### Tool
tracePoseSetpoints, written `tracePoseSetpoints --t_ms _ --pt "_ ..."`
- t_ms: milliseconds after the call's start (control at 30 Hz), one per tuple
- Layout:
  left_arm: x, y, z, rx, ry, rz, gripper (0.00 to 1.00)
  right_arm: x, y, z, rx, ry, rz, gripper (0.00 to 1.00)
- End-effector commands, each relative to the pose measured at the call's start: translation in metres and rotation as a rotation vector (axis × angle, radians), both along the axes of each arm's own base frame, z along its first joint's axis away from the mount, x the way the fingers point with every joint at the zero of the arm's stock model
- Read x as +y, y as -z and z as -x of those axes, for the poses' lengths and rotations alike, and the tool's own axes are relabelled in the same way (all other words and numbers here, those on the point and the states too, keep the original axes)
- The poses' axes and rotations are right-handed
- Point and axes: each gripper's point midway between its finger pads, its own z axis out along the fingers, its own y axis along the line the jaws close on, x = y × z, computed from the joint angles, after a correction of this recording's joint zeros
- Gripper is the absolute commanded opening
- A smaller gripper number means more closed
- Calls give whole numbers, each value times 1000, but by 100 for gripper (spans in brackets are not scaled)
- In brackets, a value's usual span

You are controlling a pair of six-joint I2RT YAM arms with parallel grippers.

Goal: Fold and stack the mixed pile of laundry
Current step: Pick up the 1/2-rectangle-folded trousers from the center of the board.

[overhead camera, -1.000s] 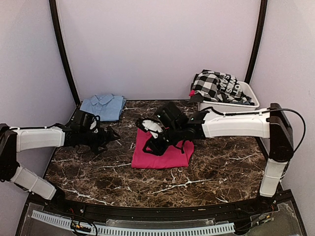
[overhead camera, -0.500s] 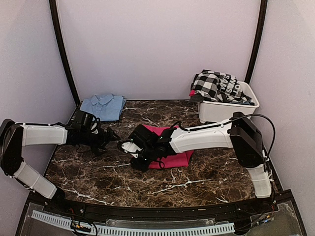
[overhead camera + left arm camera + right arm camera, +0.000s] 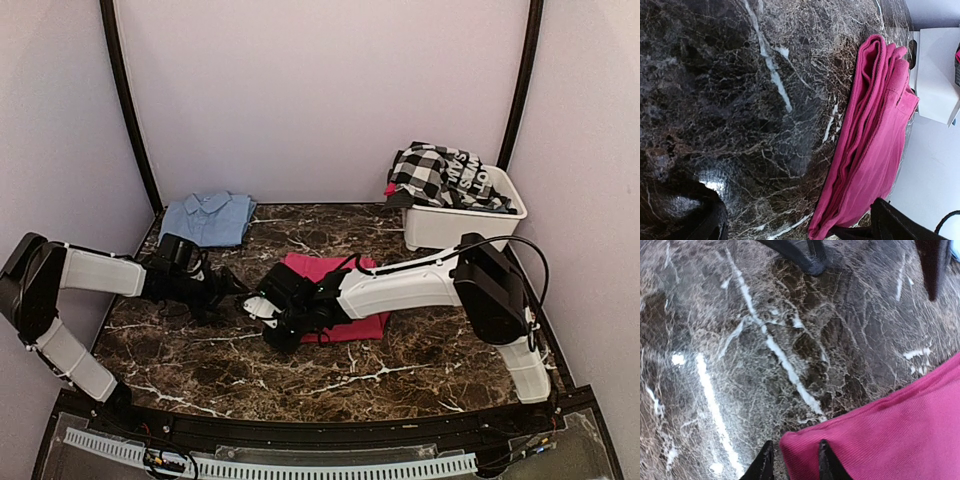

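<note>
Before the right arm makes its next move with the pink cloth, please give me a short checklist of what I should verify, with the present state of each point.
1. Right gripper straddles the corner of the magenta cloth: ok.
2. Its hold on that corner is firm enough to lift: cannot tell.
3. Left gripper is open and empty: ok.
4. The two grippers are apart, though close to each other: ok.
5. The magenta cloth lies folded, its layers together: ok.
6. Light-blue shirt lies folded at the back left, untouched: ok.
</note>
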Motion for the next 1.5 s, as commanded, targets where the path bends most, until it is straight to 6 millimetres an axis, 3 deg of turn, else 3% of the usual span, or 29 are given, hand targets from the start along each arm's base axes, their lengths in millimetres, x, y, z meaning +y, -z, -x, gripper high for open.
tracePoseSetpoints --t_ms 0,200,333,433,533,767,933,1200,1467 --pt "-4 -5 -4 -26 5 40 99 -33 31 6 -61 -20 193 33" --pt "1 -1 -5 -19 -11 15 99 -46 52 12 -128 -61 302 38" --pt "-1 0 -5 -16 -16 36 99 -54 66 -1 -218 -27 375 31" --pt "-5 -2 -5 -22 -13 67 99 -59 68 -11 -308 -12 419 20" --pt "-9 -4 -7 -36 -3 91 99 -56 55 -17 -378 1 401 0" --pt "-21 -19 -14 -105 32 177 98 -31 -22 -16 -424 4 131 0" --pt "-40 -30 -16 -137 53 251 99 -25 -56 -18 -433 7 20 0" --pt "-82 -31 -14 -134 91 300 99 -23 -76 -21 -456 10 -26 0" --pt "-110 -13 -14 -77 87 347 99 -20 -86 -18 -453 -9 -51 0"
